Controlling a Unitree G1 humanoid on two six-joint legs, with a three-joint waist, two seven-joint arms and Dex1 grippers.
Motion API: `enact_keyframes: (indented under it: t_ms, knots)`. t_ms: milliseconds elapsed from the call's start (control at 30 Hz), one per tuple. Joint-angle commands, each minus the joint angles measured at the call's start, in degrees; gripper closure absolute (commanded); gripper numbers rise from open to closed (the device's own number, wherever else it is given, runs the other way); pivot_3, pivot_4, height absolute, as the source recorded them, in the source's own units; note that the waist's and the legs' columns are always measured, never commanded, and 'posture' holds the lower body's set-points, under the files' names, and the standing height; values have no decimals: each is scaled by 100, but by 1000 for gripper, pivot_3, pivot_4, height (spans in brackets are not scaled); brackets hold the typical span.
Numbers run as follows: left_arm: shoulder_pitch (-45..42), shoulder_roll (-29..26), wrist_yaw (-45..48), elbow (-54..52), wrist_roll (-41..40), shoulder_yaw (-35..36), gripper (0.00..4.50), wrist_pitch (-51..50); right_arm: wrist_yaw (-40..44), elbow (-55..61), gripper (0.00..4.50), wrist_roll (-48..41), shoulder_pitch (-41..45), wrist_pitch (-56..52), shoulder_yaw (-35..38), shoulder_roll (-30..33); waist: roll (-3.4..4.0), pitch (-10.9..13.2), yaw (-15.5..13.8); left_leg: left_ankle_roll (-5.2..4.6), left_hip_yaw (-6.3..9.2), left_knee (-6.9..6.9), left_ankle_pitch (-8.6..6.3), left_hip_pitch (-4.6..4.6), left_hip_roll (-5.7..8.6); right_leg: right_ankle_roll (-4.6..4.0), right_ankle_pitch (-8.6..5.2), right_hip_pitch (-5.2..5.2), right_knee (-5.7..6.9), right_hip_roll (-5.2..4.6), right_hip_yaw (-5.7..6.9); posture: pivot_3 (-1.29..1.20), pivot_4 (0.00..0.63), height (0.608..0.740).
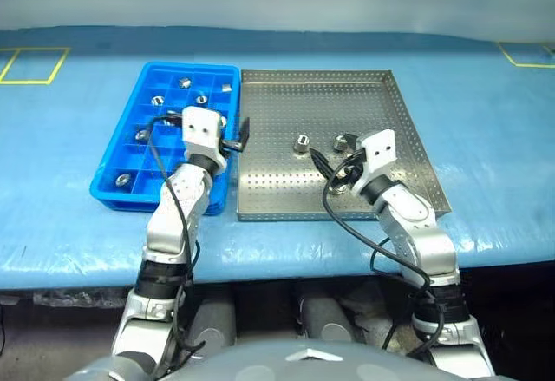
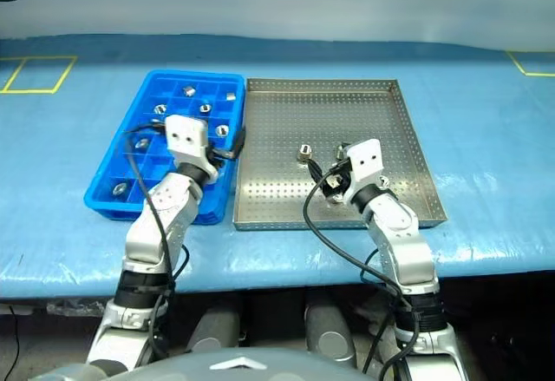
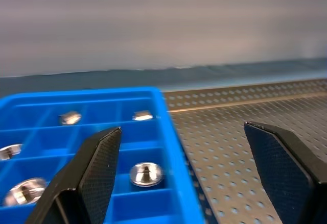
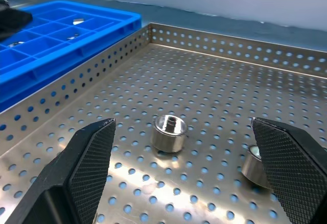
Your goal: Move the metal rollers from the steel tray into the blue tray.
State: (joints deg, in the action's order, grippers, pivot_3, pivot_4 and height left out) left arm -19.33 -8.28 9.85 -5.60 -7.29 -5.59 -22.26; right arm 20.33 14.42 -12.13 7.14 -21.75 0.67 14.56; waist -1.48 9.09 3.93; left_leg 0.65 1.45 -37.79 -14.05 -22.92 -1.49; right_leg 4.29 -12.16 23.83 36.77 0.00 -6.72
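**Right tool lines up on a roller in the steel tray**

Nearest, at lower centre-right of the head view, the right tool [image 1: 334, 162] hangs low over the steel tray [image 1: 399, 112], fingers spread wide and empty. In its wrist view an upright metal roller [image 4: 169, 132] stands between the two fingers and a little ahead; a second roller [image 4: 257, 165] sits close by one finger, possibly touching it. The right arm is plainly the nearer one.

Further left, the left tool [image 1: 238, 136] is also wide and empty, straddling the edge where the blue tray [image 1: 130, 103] meets the steel one.

Beyond, several rollers [image 1: 184, 82] already lie in blue compartments on the worktop [image 1: 486, 138].
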Motion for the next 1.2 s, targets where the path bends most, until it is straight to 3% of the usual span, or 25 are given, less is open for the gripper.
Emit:
enact_keyframes:
  t_ms: [33, 567, 1000, 1100, 1200]
  knots:
    - [-329, 11, 332, 255, -29, -129, 295, -45, -130, 425, 0, -62, -130, 24, 192, 14, 1, 0, 80, 0, 0, 0, 0, 0, 0, 0, 0, -1, 0, 0, 0, -148, 150, 740]
    - [-1324, 135, 1134, 2187, 116, -264, 295, 49, -448, 990, 0, -16, -773, -23, 336, 64, 4, 2, 817, -1, -1, -1, -1, 1, 0, 29, 14, -1, 1, 2, -8, -278, 150, 740]
    - [-1789, 411, 395, 3854, 453, 17, 295, 754, -517, 1030, 0, -8, -835, 0, 272, 49, 5, 2, 1144, -1, -1, 8, -1, 3, 1, 40, 13, 1, 0, 2, -13, -287, 150, 740]
    - [-1736, 452, 272, 3971, 484, 69, 819, 727, -527, 1048, 0, -21, -848, -4, 278, 49, 5, 3, 1189, -1, -1, 13, -1, 3, 2, 42, 12, 1, -1, 1, -13, -287, 150, 740]
    - [-1672, 474, 327, 3899, 447, 106, 1853, 729, -530, 1049, 0, -29, -857, -8, 286, 53, 5, 3, 1212, -1, 0, 15, -1, 2, 2, 43, 10, 2, -2, 0, -13, -283, 150, 740]
